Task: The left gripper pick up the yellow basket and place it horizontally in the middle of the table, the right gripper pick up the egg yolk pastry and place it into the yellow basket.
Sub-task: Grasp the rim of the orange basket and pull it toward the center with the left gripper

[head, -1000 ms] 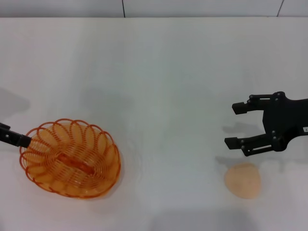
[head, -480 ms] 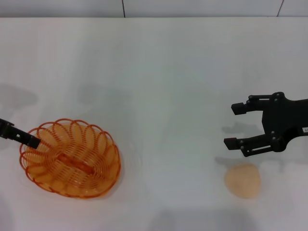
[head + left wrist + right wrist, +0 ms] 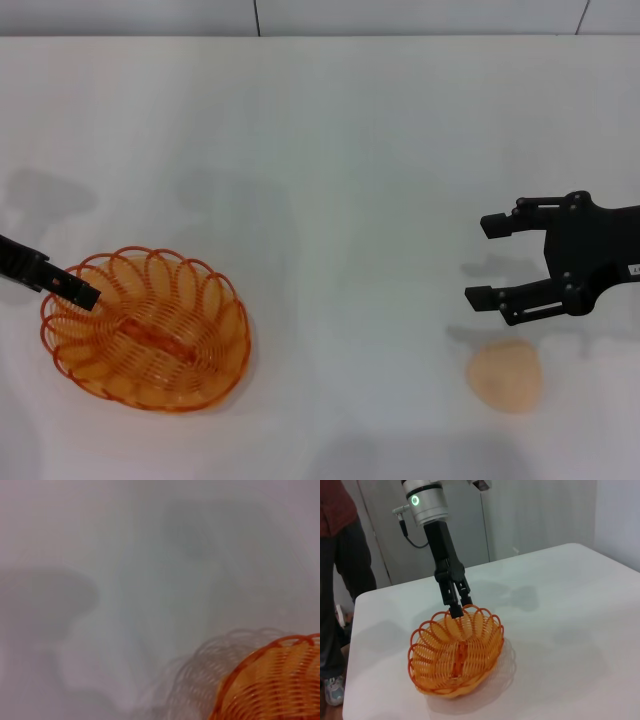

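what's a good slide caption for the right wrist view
Left gripper reaching down onto the far rim of the yellow basket on the white table.

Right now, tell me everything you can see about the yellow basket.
The yellow basket is an oval, shallow, translucent orange-yellow wire bowl with a looped scalloped rim and a solid bar along its bottom. It sits upright on the table, near the robot's left front, and holds nothing. The left gripper meets its rim on the robot's left side, one finger dipping inside. Nothing else touches it.
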Controlling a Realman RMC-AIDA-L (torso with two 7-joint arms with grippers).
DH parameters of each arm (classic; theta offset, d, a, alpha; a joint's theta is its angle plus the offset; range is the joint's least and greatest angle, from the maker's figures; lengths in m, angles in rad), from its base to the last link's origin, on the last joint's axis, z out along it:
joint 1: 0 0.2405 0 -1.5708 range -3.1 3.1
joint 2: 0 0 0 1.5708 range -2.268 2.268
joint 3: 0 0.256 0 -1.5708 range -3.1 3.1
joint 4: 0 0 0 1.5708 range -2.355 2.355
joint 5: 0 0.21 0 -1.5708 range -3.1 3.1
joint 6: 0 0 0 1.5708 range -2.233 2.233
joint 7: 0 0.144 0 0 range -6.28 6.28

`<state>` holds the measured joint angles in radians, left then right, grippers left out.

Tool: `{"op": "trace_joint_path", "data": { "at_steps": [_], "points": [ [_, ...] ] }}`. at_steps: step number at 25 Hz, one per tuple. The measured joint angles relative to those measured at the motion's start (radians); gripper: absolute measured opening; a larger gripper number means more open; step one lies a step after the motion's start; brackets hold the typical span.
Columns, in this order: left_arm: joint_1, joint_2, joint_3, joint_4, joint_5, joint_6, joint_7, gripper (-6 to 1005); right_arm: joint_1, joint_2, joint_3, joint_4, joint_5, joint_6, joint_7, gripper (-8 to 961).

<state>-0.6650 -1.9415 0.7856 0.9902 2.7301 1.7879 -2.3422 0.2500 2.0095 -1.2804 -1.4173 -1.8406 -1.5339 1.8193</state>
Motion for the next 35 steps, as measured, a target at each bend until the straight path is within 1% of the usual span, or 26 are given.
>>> {"op": "trace_joint_path", "data": {
  "at_steps": [12,18,23,29,34,35],
  "points": [
    [-0.026,-0.005,0.014,-0.061,0.037,-0.046,-0.007,840,0.000,0.000,0.003,0.009,0.000,0.002,0.000,857],
    [-0.039,-0.013,0.014,-0.092,0.037,-0.069,-0.002,706,0.000,0.000,0.004,0.011,0.000,0.002,-0.001,857],
    [-0.042,-0.015,0.024,-0.115,0.042,-0.089,-0.001,699,0.000,0.000,0.004,0.011,0.000,0.002,-0.001,857],
    [-0.042,-0.017,0.027,-0.120,0.043,-0.094,-0.002,598,0.000,0.000,0.004,0.011,-0.001,0.001,-0.001,857],
    [-0.044,-0.023,0.035,-0.130,0.043,-0.099,-0.002,380,0.000,0.000,0.004,0.011,-0.002,0.002,-0.002,857],
    [-0.044,-0.024,0.037,-0.130,0.043,-0.101,-0.004,378,0.000,0.000,0.004,0.011,-0.002,0.002,-0.002,857]
  ]
}}
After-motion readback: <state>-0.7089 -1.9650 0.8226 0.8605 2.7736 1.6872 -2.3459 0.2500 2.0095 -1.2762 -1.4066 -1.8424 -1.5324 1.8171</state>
